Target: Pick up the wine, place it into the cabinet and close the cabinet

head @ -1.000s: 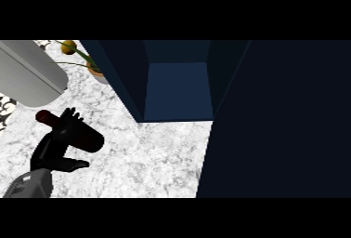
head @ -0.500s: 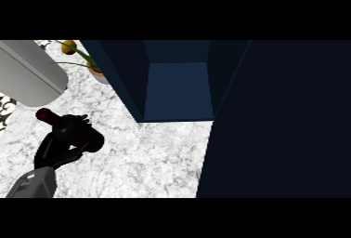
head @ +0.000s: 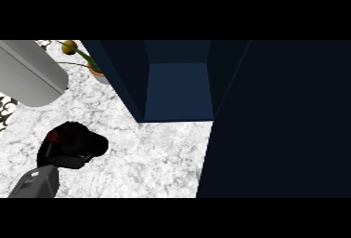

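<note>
Nearest me, at the lower left of the white marbled counter (head: 151, 158), my black left hand (head: 74, 149) has its fingers curled round the dark red wine bottle (head: 55, 136), mostly hiding it. Beyond stands the open dark blue cabinet (head: 178, 88), its wide door (head: 281, 121) swung out on the right. Farther left are a grey cylinder (head: 27, 69) and a potted plant (head: 86, 58).

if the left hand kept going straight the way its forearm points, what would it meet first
The left hand, curled round the dark red-topped wine bottle, points up-right. Bare white marble counter lies ahead; first would likely be the open dark blue cabinet, though depth is unclear.
</note>
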Motion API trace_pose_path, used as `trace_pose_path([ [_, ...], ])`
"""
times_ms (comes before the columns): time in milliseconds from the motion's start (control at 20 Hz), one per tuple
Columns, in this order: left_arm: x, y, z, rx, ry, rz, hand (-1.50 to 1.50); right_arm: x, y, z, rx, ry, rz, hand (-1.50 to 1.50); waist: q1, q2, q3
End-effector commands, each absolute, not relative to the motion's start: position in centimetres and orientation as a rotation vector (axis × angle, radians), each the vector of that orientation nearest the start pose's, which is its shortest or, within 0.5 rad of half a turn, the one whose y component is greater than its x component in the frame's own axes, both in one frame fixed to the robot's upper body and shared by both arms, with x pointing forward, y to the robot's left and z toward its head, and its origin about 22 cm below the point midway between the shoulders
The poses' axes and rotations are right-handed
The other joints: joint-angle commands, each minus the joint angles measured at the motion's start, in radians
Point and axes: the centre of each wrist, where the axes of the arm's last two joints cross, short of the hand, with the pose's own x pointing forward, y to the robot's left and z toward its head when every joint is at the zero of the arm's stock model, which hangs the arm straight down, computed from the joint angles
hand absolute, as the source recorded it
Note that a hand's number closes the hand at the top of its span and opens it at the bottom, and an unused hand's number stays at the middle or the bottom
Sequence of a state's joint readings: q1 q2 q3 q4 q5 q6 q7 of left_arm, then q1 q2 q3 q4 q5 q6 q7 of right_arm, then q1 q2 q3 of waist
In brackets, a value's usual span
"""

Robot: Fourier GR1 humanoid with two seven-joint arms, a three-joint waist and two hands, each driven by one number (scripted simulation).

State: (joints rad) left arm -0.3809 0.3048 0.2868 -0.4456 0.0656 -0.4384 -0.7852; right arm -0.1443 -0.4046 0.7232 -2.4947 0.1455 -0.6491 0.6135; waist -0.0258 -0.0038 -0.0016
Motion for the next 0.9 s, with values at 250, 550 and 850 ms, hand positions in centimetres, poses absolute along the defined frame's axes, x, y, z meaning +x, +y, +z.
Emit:
trace_pose_path([
  [250,24.2,30.0,-14.2,-0.210,-1.723,0.044,1.50,8.2,-17.7,21.8,0.211,-1.937,0.132,-1.50,0.019,-0.007,0.002],
  [550,23.3,27.9,-13.8,-0.306,-1.711,0.032,1.50,8.5,-16.4,20.5,0.219,-1.932,0.124,-1.50,0.017,-0.011,0.002],
  [850,23.5,24.1,-11.2,-0.383,-1.711,0.010,1.50,9.5,-16.8,20.4,0.189,-1.938,0.108,-1.50,0.030,-0.004,0.003],
])
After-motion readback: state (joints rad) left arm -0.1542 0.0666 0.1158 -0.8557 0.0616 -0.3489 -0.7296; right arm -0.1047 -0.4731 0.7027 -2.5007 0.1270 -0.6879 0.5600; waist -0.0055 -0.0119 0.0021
